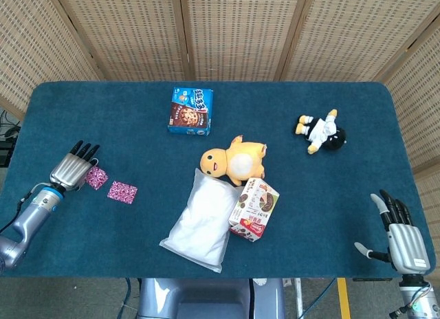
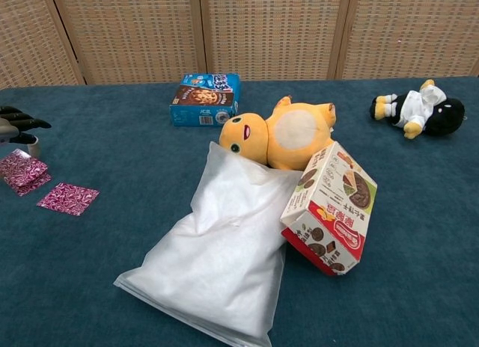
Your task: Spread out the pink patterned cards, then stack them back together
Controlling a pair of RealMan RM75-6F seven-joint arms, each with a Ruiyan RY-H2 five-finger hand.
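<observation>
One pink patterned card lies flat and alone on the blue table; the chest view shows this card too. Just to its left is a small pile of pink cards, also seen as overlapping cards in the chest view. My left hand lies over the pile's left edge with its fingers stretched out and apart, gripping nothing; only its fingers show at the chest view's left edge. My right hand hovers over the table's front right corner, fingers spread and empty.
A white pillow bag lies mid-table, with a snack box leaning on it and a yellow plush behind. A blue cookie box sits further back. A black-and-white plush lies at the right.
</observation>
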